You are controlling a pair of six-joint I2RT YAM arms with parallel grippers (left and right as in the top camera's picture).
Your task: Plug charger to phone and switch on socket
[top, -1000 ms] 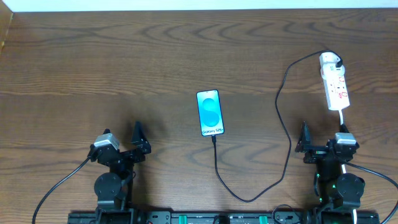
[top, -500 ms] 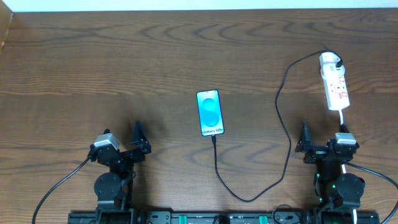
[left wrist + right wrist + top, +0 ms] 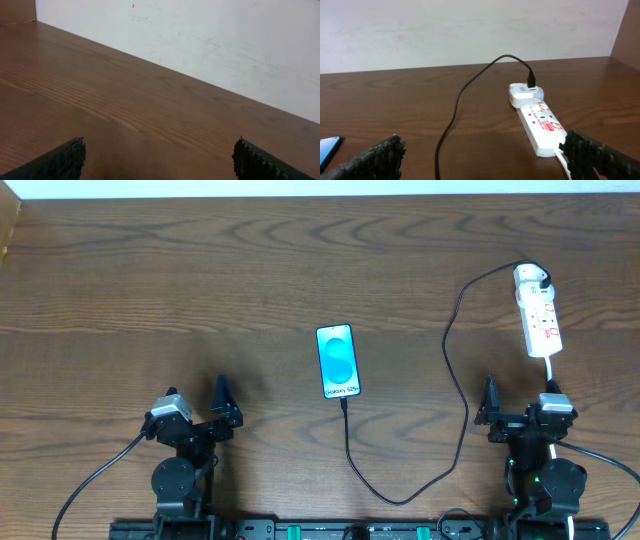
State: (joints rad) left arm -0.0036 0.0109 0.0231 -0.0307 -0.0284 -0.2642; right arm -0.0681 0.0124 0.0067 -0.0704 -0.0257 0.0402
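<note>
The phone (image 3: 337, 361) lies face up mid-table with its blue screen lit; a corner of the phone (image 3: 327, 148) shows in the right wrist view. The charger (image 3: 462, 420), a black cable, meets the phone's near edge, loops toward me and runs back to its white plug head (image 3: 530, 277), seated in the far end of the socket (image 3: 542, 322). The right wrist view shows the cable (image 3: 454, 116), the plug head (image 3: 524, 93) and the socket (image 3: 543, 126). My left gripper (image 3: 195, 402) (image 3: 160, 155) and my right gripper (image 3: 520, 395) (image 3: 482, 150) are open and empty, near the front edge.
The socket's white cord (image 3: 552, 370) runs toward me past the right gripper. A white wall (image 3: 210, 45) rises beyond the table's far edge. Bare wooden tabletop (image 3: 150, 290) fills the left half.
</note>
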